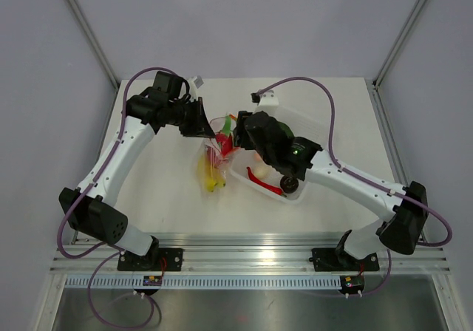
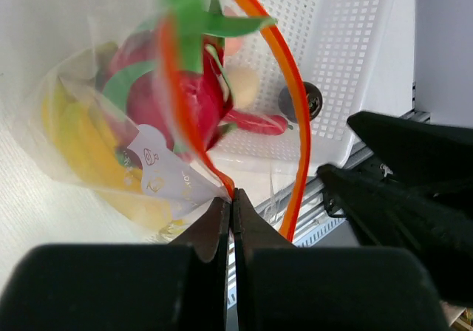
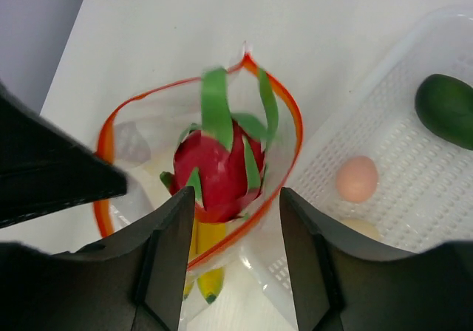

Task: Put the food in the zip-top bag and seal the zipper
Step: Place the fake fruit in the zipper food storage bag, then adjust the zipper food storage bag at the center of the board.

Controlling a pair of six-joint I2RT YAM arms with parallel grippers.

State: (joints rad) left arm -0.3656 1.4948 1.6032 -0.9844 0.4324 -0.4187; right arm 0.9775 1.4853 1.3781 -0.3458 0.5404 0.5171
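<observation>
The zip-top bag (image 1: 213,161) lies on the table with its mouth held up. My left gripper (image 2: 230,198) is shut on the bag's rim beside the orange zipper (image 2: 297,124). A yellow banana (image 2: 77,135) lies deep in the bag. The pink-red dragon fruit (image 3: 218,172) sits in the mouth, its green leaves poking out past the zipper (image 3: 290,117). My right gripper (image 3: 236,198) hangs open just above it, touching nothing. In the tray lie the red chilli (image 1: 263,181), a dark round fruit (image 1: 290,184), the avocado (image 3: 447,109), a pinkish egg-shaped piece (image 3: 356,178) and a whitish piece (image 3: 363,229).
The rigid clear tray (image 1: 314,135) stands right of the bag, touching it, under my right arm. The left gripper (image 1: 198,120) and right gripper (image 1: 247,128) are close together over the bag's mouth. Metal frame posts rise at the table's back corners.
</observation>
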